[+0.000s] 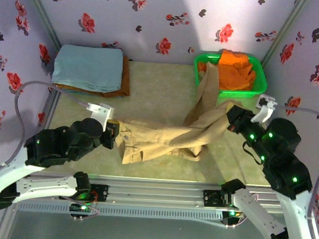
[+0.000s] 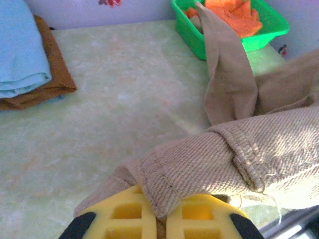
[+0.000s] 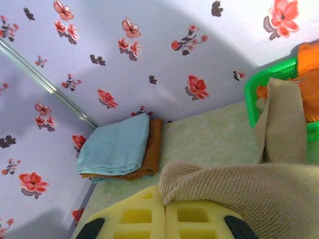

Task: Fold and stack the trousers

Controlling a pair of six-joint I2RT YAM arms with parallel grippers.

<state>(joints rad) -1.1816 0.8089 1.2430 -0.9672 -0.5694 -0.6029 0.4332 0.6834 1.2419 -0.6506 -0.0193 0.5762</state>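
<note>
Both my jaws are clenched on the trousers (image 1: 163, 139). My left gripper (image 2: 158, 211) pinches the waistband edge, low in the left wrist view, and my right gripper (image 3: 164, 206) nips a fold of the cloth. In the top view the garment lies bunched between us at mid-frame, with one leg reaching over the rim of the green basket (image 1: 242, 93) at upper right. I judge this to be the spreading-out step. Next I must draw that leg clear and lay everything flat before any fold.
</note>
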